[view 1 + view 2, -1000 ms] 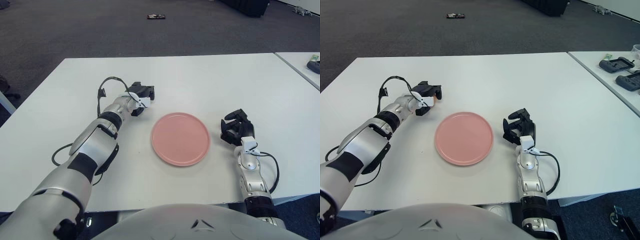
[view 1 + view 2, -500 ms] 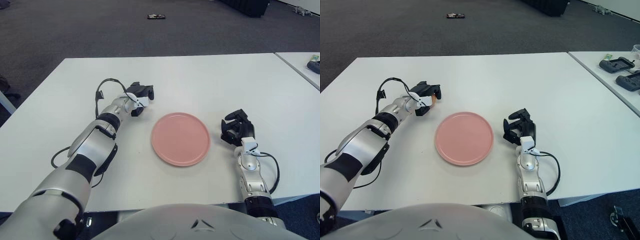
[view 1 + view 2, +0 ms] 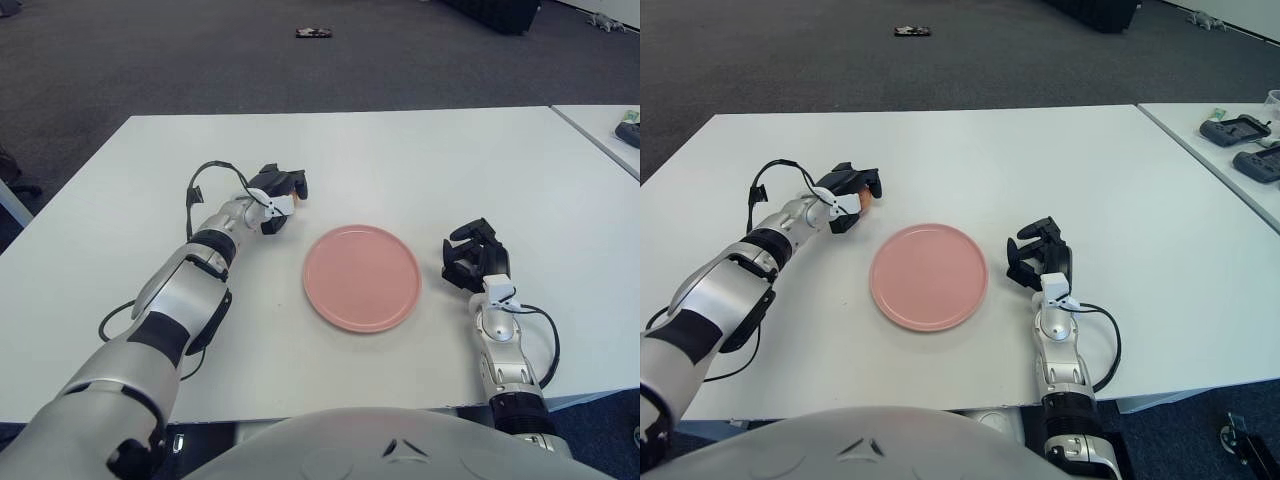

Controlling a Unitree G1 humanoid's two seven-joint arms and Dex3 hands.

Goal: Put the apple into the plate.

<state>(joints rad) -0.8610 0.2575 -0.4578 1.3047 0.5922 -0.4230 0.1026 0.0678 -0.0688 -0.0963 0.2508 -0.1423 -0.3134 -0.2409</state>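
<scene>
A pink plate [image 3: 360,278] lies empty on the white table [image 3: 420,160], near its middle. My left hand [image 3: 281,189] rests on the table just beyond the plate's left rim, its dark fingers curled around a small reddish-orange apple [image 3: 867,197], of which only a sliver shows between the fingers. My right hand [image 3: 472,256] sits on the table just right of the plate, fingers curled, holding nothing.
A second white table at the far right carries dark devices [image 3: 1237,128]. A small dark object [image 3: 312,33] lies on the grey carpet beyond the table. A black cable [image 3: 200,180] loops off my left wrist.
My left hand, with the apple in it, has shifted a little to the left and away from the plate. The right hand and the plate have not moved.
</scene>
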